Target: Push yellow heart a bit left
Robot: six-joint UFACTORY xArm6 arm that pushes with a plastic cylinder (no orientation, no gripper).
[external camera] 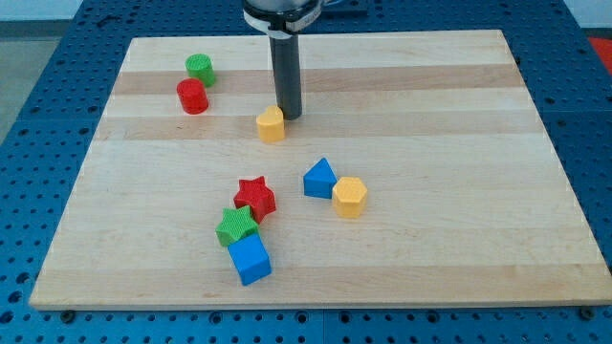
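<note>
The yellow heart [272, 124] lies on the wooden board [430, 105], a little above the middle. My tip [289, 116] stands just at the heart's upper right side, touching it or nearly so. The dark rod rises straight up from there to the view's top edge.
A green cylinder [200, 68] and a red cylinder [192, 96] sit at the upper left. A blue triangle [319, 179] touches a yellow hexagon [350, 197] right of centre. A red star [255, 198], a green star [236, 227] and a blue cube [250, 259] cluster at the lower middle.
</note>
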